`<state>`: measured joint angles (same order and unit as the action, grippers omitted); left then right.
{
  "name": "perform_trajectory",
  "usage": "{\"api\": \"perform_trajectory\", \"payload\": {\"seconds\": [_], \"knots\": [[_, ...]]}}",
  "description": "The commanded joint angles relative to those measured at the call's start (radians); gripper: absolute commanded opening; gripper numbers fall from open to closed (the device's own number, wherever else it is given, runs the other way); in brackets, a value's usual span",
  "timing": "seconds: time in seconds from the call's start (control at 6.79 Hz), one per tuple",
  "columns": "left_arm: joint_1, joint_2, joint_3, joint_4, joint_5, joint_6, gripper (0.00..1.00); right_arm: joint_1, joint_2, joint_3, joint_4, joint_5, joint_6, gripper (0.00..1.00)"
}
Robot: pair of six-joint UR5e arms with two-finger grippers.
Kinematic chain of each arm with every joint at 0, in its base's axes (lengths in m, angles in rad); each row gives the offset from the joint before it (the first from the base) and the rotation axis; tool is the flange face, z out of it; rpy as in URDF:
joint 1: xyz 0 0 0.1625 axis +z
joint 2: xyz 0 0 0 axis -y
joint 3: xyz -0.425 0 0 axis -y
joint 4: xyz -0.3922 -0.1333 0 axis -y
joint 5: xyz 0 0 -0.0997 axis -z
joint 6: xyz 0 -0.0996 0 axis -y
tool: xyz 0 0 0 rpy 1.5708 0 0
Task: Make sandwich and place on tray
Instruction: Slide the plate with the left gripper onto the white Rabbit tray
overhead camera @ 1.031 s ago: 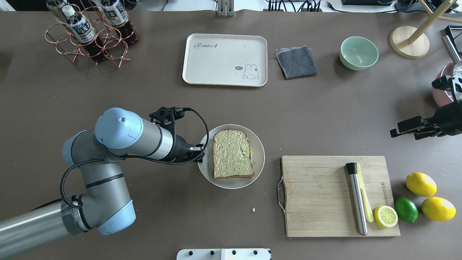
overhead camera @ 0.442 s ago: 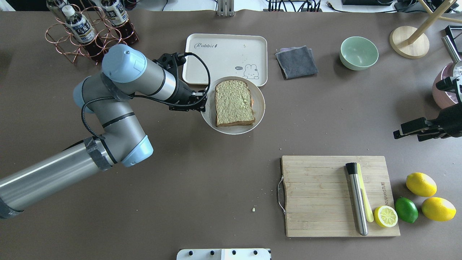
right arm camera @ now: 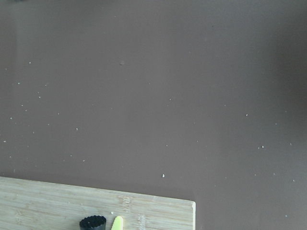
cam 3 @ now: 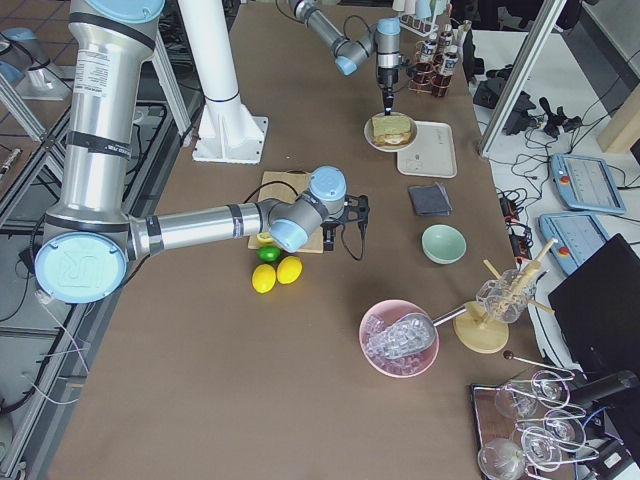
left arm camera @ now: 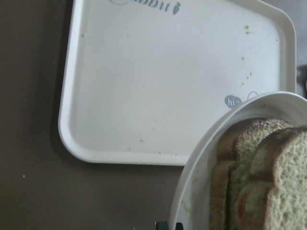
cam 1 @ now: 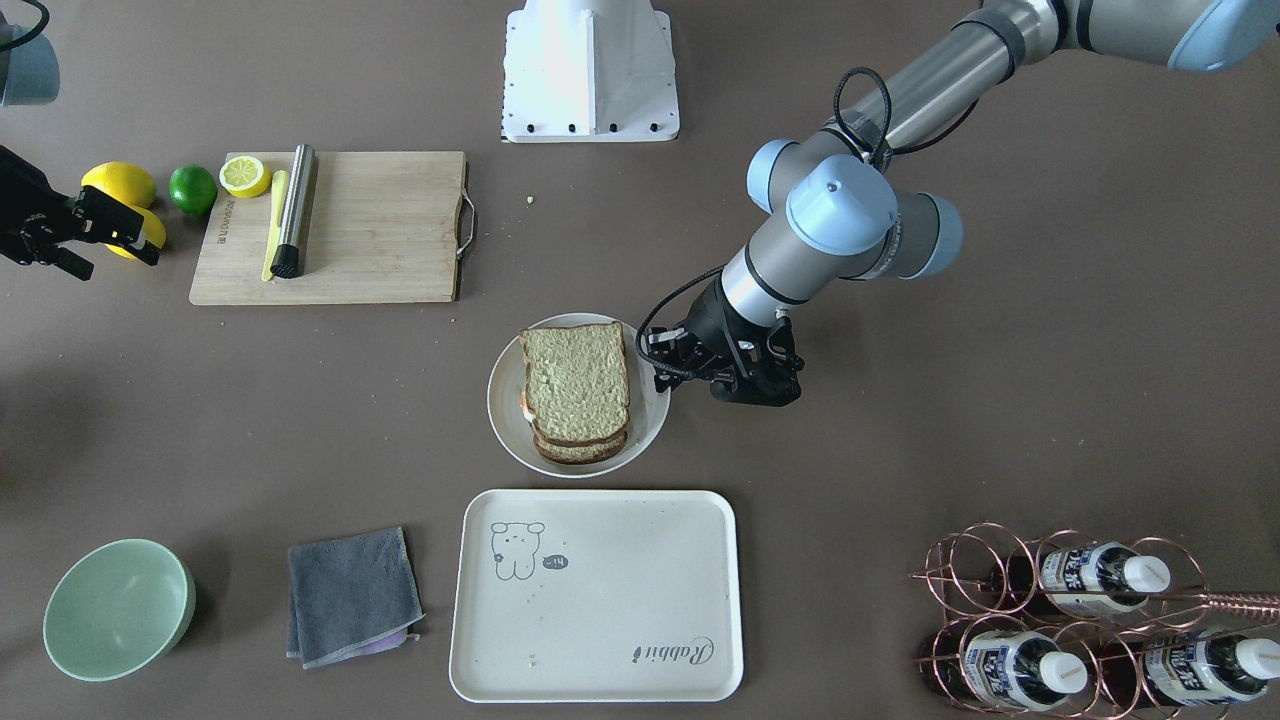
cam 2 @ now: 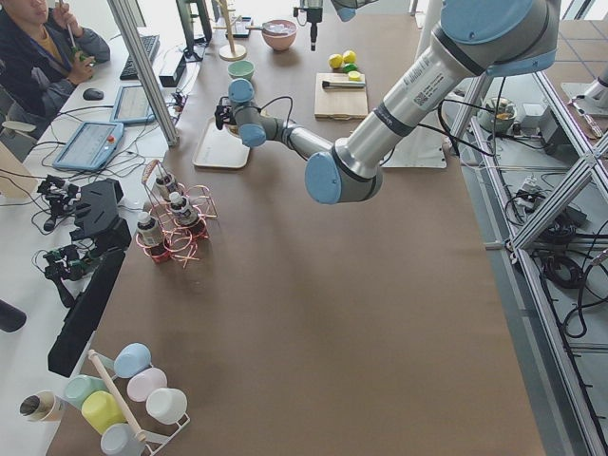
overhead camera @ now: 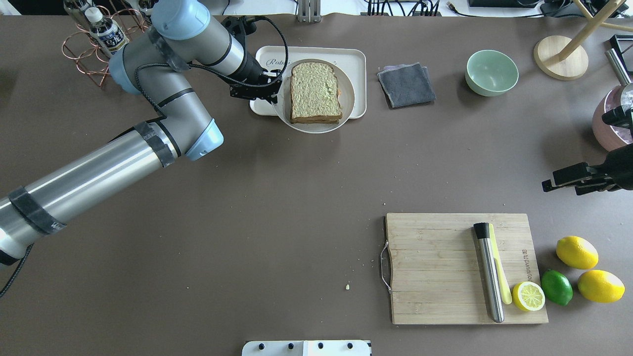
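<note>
I see left gripper (overhead camera: 273, 98) pinching the plate (overhead camera: 347, 99) rim — sandwich (overhead camera: 315, 91) on it, lifted over the tray (overhead camera: 358, 62) edge.

A broad table (overhead camera: 277, 198) with a matte brown top fills the room. Aluminium frame posts (cam 2: 154, 95) stand along one side, beside a white desk (cam 2: 19, 218) carrying a keyboard (cam 2: 128, 65). Cables (cam 2: 560, 271) trail over the tiled floor (cam 3: 30, 15). The light is even.

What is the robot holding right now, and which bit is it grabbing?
The left gripper pinches the white plate by its rim, on the side nearest that arm. The sandwich sits on the plate. The right gripper holds nothing.
</note>
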<state>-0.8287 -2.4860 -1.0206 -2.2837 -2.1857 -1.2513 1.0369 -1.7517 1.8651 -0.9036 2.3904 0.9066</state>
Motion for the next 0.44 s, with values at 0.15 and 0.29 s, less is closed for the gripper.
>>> {"api": "perform_trajectory", "payload": {"seconds": [0.15,0.29], "knots": [[-0.035,-0.134,0.259,-0.074,-0.005,0.019,0.0,0.0,-0.005,0.003,0.0,-0.005,0.0,1.0],[-0.035,-0.146,0.278,-0.076,0.006,0.021,0.0,0.0,-0.005,0.003,0.0,-0.005,0.0,1.0]]}}
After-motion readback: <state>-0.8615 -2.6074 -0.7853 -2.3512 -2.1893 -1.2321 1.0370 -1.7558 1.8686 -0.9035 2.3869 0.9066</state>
